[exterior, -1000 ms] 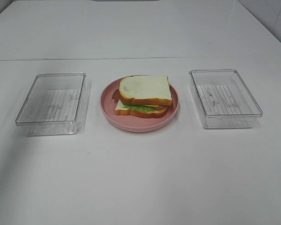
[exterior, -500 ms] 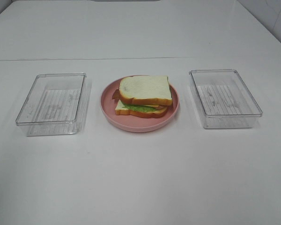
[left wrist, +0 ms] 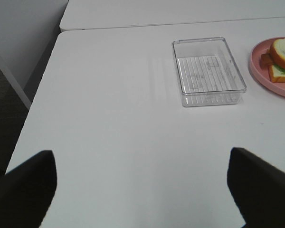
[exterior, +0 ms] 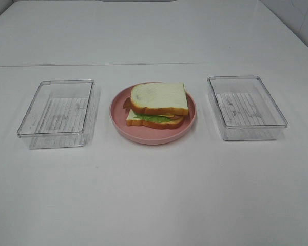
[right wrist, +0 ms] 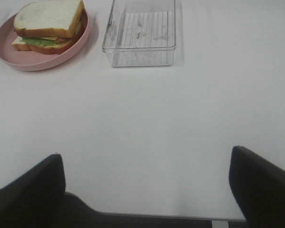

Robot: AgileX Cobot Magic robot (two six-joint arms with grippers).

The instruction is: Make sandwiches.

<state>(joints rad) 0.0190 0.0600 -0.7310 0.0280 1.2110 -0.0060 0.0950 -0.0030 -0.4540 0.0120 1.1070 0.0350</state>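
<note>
On the pink plate (exterior: pixel 119 119) in the middle of the white worktop (exterior: pixel 154 195) sits the assembled sandwich (exterior: pixel 158 104). Its top bread slice (exterior: pixel 159 97) lies skewed over the lower slice (exterior: pixel 156 123), with green lettuce (exterior: pixel 153 118) and a sliver of yellow cheese (exterior: pixel 169 116) showing between them, and a reddish-brown bacon end (exterior: pixel 126 103) poking out on the left side.

A clear tray (exterior: pixel 56 114) stands to the left of the plate and a second clear tray (exterior: pixel 246 107) to its right, each apart from the plate.

The left tool (left wrist: pixel 142 190) is released, its dark fingers spread wide over bare worktop, well away from the sandwich. The right tool (right wrist: pixel 147 190) is likewise released, its fingers wide apart near the worktop's front edge.
</note>
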